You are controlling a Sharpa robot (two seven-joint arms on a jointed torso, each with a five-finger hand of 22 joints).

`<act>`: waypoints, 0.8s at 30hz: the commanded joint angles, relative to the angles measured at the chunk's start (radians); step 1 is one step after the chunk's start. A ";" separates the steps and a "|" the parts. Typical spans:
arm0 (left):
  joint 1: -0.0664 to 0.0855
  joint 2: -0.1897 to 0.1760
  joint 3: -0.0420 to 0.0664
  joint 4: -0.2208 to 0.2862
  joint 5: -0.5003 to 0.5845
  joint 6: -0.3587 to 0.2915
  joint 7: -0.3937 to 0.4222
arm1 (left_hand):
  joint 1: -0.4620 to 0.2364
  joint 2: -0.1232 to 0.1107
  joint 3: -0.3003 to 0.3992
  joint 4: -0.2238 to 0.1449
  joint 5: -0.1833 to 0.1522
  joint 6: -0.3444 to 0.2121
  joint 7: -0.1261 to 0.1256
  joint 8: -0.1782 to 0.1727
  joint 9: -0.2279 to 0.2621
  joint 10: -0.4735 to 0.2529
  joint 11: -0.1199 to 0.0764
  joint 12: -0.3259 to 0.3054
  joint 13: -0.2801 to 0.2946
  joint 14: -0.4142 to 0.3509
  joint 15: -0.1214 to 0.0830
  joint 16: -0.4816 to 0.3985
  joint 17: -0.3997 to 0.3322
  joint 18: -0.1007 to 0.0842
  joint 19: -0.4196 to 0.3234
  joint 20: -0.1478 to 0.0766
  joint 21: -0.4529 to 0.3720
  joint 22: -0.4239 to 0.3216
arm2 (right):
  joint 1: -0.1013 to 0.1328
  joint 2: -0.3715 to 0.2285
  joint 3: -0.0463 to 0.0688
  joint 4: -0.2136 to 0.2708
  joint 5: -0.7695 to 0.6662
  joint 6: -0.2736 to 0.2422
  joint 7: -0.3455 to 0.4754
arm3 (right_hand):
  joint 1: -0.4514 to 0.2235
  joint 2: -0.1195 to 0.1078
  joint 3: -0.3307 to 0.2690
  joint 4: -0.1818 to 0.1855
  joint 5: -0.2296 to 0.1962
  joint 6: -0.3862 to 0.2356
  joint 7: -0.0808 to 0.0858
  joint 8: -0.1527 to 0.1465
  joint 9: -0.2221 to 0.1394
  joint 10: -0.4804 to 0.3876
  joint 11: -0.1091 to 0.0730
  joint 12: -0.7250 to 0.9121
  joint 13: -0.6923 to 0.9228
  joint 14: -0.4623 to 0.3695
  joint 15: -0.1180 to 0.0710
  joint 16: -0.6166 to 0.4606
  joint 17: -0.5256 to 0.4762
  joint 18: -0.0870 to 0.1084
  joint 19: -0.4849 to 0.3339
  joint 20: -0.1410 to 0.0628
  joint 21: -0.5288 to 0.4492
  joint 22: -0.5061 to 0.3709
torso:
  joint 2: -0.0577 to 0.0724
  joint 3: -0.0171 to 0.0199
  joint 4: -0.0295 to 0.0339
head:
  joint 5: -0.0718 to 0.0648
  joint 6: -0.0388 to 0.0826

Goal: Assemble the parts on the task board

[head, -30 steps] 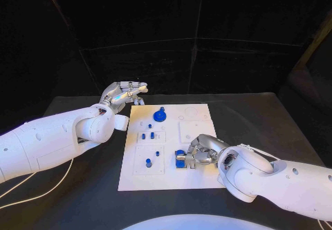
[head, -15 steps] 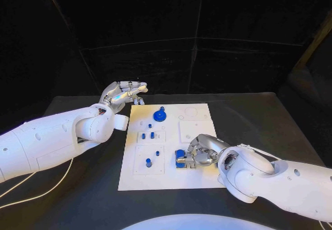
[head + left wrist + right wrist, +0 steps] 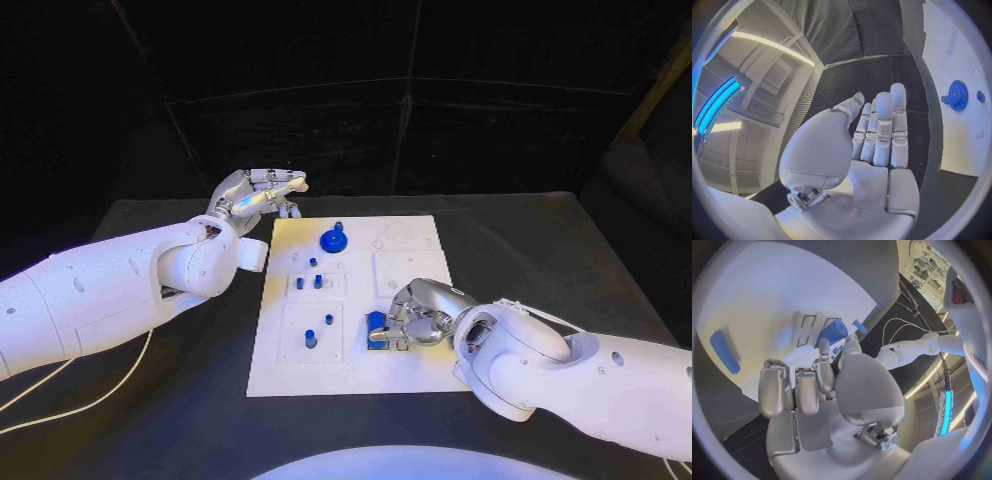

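The white task board lies in the middle of the table. My right hand rests over its near right part, fingers curled toward a blue part. In the right wrist view the thumb and a finger of that hand pinch a blue cylinder just above the board, beside two narrow slots. A blue bar lies flat nearby. My left hand hovers off the board's far left corner, fingers straight and holding nothing. A blue gear sits at the board's far end.
Small blue pegs stand in the middle left of the board, and two more in the near left panel. Black table surrounds the board. A white cable trails along the table's left.
The right hand's fingers have shifted slightly around the blue part, staying in the same spot. The left hand has not moved.
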 commanded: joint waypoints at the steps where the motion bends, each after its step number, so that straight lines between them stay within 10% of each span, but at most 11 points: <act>1: 0.002 0.000 0.001 0.002 0.001 0.011 0.006 | 0.010 0.003 -0.007 0.001 0.004 -0.006 0.000 0.005 -0.001 -0.005 0.000 0.006 0.001 -0.006 -0.001 -0.006 -0.001 0.014 0.007 0.003 -0.004 -0.001 | 0.002 0.008 0.000 -0.014 -0.019 0.018 0.003 | 0.022 0.009 0.007 -0.007 0.008 0.005 -0.002 0.007 0.003 0.002 -0.004 0.002 0.002 0.080 -0.006 0.004 0.139 -0.016 0.002 -0.004 0.003 0.010 | 0.001 -0.0008 0.0005 | -0.002 -0.002; 24: 0.002 -0.010 0.001 0.002 0.001 0.012 0.001 | 0.009 0.005 -0.008 0.003 0.004 -0.006 0.001 0.006 -0.001 -0.006 0.000 0.007 0.002 -0.006 -0.001 -0.005 -0.002 0.014 0.007 0.003 -0.005 -0.002 | 0.002 -0.002 0.001 -0.036 -0.004 0.076 0.017 | 0.100 0.003 0.004 -0.056 0.006 -0.004 -0.002 0.017 0.014 0.004 -0.004 0.004 0.011 0.081 -0.006 0.008 0.147 -0.017 0.001 -0.005 0.003 0.012 | 0.000 -0.0001 0.0002 | 0.010 -0.006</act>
